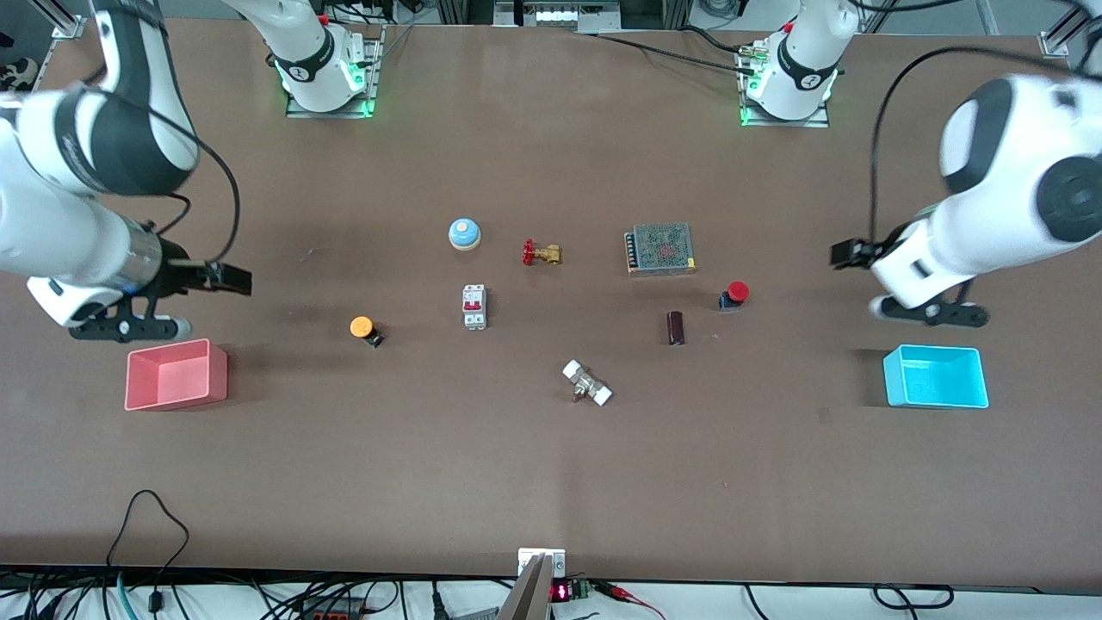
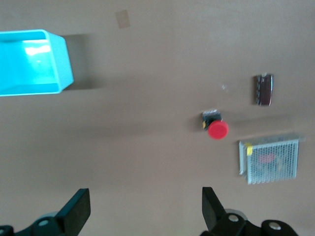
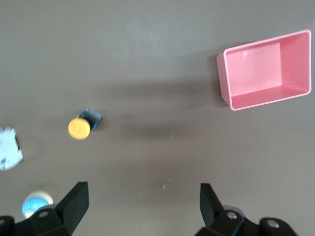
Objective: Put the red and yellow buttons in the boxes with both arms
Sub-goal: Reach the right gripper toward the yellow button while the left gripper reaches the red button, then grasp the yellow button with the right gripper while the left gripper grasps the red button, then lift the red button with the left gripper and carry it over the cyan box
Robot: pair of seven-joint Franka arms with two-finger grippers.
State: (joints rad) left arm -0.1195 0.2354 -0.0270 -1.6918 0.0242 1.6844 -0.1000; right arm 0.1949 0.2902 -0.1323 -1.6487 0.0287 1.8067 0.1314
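The red button lies on the table toward the left arm's end and also shows in the left wrist view. The yellow button lies toward the right arm's end and also shows in the right wrist view. The pink box and the cyan box stand empty at the two ends. My left gripper hangs open and empty over bare table beside the cyan box. My right gripper hangs open and empty over bare table beside the pink box.
In the middle of the table lie a blue dome bell, a brass valve, a mesh power supply, a white circuit breaker, a dark cylinder and a white-ended fitting.
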